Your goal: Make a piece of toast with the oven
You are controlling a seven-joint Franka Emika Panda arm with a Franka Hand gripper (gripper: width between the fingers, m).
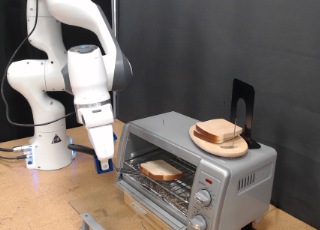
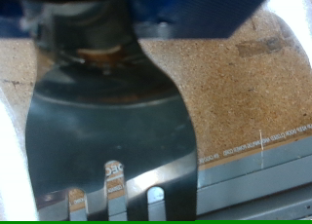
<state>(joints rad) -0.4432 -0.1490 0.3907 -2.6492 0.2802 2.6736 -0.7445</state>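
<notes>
Claw (image 1: 103,160) just beside oven (image 1: 195,170); toast (image 1: 160,170) inside, prob. on rack.

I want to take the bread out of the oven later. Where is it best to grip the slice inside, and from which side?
Probably the front edge of the slice, from the open front of the oven. It lies flat on the wire rack, with walls and roof around it. The gripper hangs beside the oven, at the exterior view's left.

The oven (image 1: 195,170) front is cut off below; gripper (image 1: 104,162) fingertips too small to read.
</notes>
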